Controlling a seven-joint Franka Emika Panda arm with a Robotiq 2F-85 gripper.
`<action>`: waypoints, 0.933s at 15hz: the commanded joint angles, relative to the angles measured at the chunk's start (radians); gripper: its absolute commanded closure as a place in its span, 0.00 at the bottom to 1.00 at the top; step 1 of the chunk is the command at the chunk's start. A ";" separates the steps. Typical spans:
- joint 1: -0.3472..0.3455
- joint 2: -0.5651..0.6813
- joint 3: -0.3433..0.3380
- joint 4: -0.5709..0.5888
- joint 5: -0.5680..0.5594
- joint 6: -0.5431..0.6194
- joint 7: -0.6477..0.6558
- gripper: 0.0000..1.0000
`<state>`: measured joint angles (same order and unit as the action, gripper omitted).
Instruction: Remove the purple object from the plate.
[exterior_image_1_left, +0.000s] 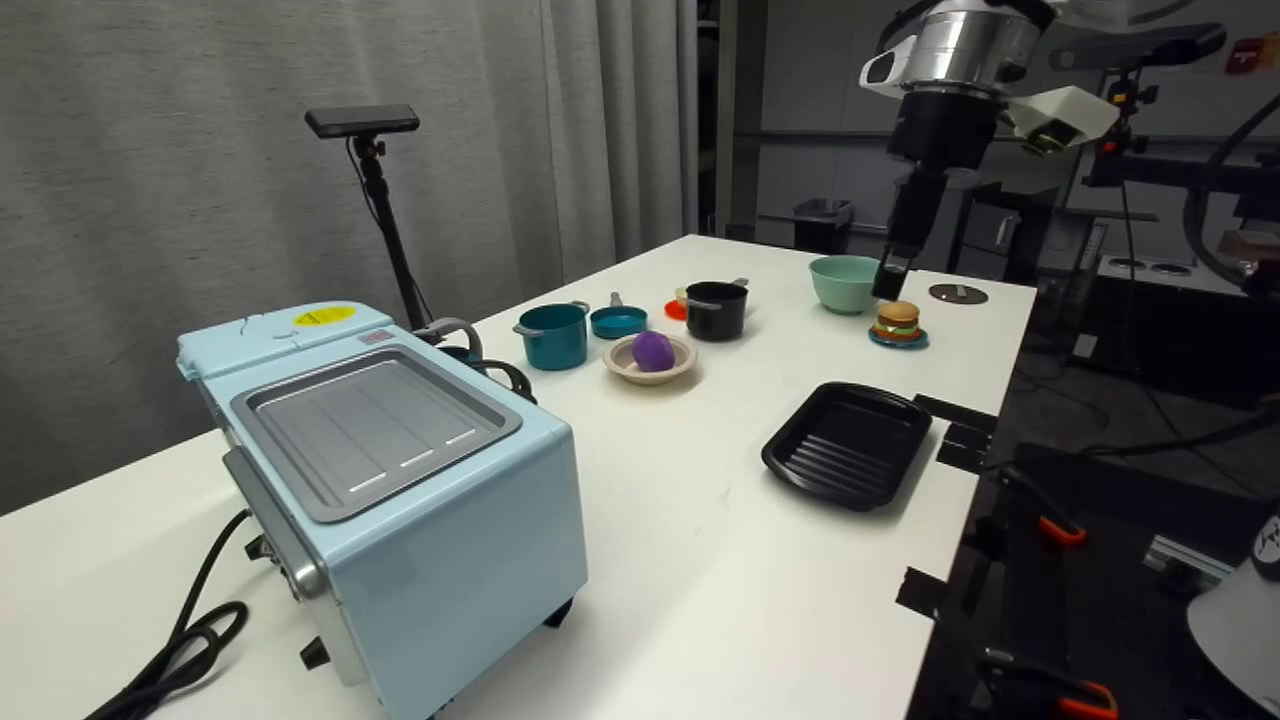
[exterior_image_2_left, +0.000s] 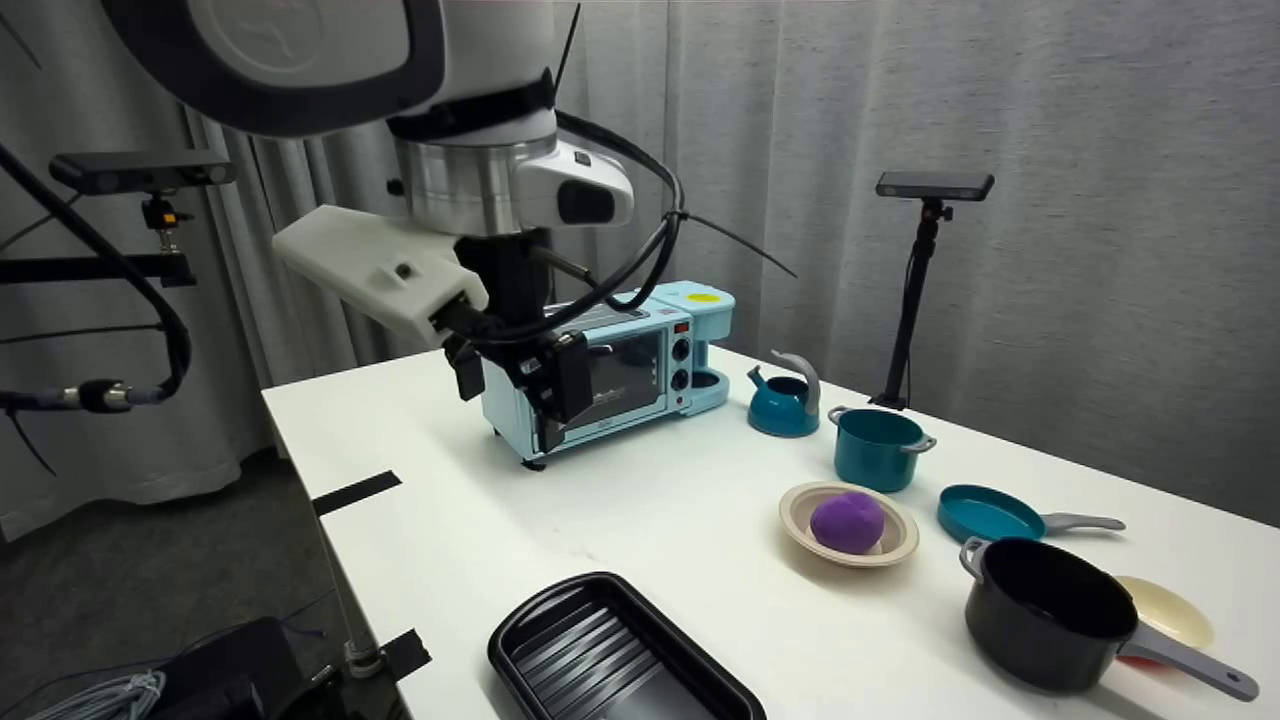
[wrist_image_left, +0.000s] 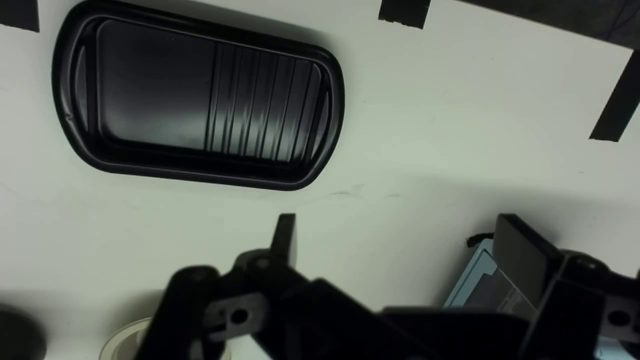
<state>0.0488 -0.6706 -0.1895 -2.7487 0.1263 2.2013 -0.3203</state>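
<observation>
Crowding wrist view, fingers (wrist_image_left: 522, 257) partly hide the plate (wrist_image_left: 115, 344).

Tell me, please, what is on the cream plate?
The purple object sits on the cream plate. The plate's surface directly beneath it is covered, so anything there cannot be seen.

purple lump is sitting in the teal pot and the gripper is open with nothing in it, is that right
Not quite: the purple lump sits in the cream plate, not in the teal pot beside it, as both exterior views show. The gripper is indeed open with nothing in it.
</observation>
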 joint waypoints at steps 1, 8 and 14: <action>-0.002 0.039 -0.007 0.038 0.014 -0.005 -0.013 0.00; 0.001 0.352 -0.015 0.273 0.038 0.058 -0.002 0.00; -0.026 0.709 0.012 0.531 0.087 0.149 -0.017 0.00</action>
<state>0.0448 -0.1581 -0.1995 -2.3787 0.1626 2.3296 -0.3180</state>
